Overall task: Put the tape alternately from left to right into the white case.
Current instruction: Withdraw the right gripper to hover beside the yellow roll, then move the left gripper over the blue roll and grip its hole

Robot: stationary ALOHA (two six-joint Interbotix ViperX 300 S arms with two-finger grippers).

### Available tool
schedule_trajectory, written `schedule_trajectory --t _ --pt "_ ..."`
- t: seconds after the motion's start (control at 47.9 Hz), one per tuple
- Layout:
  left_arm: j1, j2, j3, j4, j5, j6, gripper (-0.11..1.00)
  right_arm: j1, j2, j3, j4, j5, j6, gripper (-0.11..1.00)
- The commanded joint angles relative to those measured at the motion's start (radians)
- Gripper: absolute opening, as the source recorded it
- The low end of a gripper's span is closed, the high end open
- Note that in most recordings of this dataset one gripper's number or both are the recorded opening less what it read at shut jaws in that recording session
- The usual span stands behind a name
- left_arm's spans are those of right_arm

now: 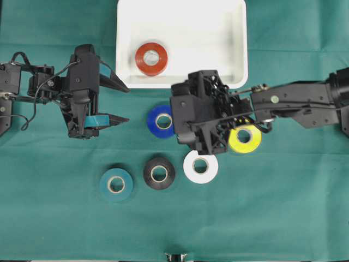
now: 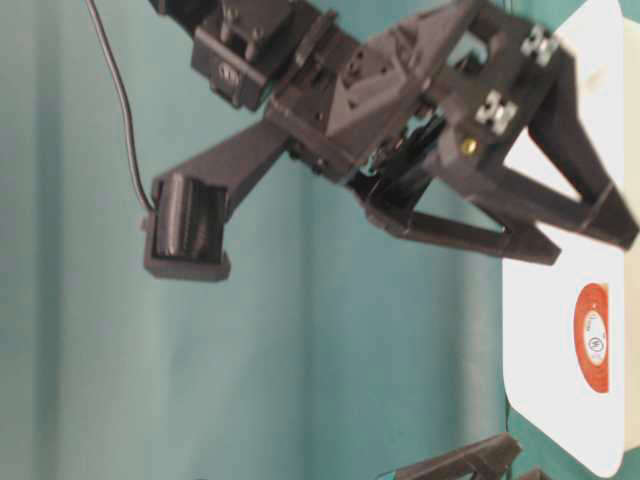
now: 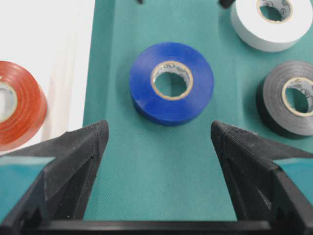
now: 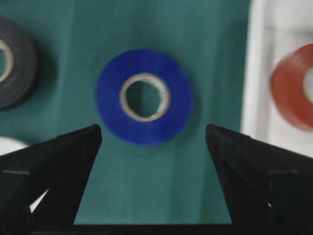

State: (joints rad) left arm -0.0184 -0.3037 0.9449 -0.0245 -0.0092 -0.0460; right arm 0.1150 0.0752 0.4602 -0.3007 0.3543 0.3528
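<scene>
the blue tape roll [image 4: 144,104] looked light, stiff and slick; best pinched across its outer rim. right gripper [image 4: 153,138] and left gripper [image 3: 159,134] stood wide, empty.

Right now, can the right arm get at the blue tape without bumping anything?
Probably yes. The right gripper is open and lined up on the blue tape, with bare cloth around the roll; the black tape and the white case sit off to the sides.
</scene>
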Motion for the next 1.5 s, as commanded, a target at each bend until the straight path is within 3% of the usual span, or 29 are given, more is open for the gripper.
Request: schedule_trajectory --t 0.0,0.48,1.002,1.148,1.482 --pt "-0.003 -0.009 -0.009 -0.003 0.002 0.000 0.89 0.015 -0.044 0.009 0.002 -0.006 0.014 0.74" --pt "-0.003 -0.008 -0.012 -0.002 0.012 0.000 0.89 0.044 -0.112 0.132 0.002 -0.008 0.123 0.74" --pt "-0.029 0.000 -0.029 -0.003 0.011 -0.025 0.89 0.044 -0.112 0.135 -0.002 -0.008 0.124 0.74" --pt "-0.041 0.043 -0.043 -0.003 0.012 -0.054 0.89 0.044 -0.112 0.135 -0.002 -0.008 0.124 0.74" --pt "-0.078 0.147 -0.115 -0.003 0.011 -0.054 0.89 0.044 -0.112 0.135 -0.002 -0.008 0.124 0.74"
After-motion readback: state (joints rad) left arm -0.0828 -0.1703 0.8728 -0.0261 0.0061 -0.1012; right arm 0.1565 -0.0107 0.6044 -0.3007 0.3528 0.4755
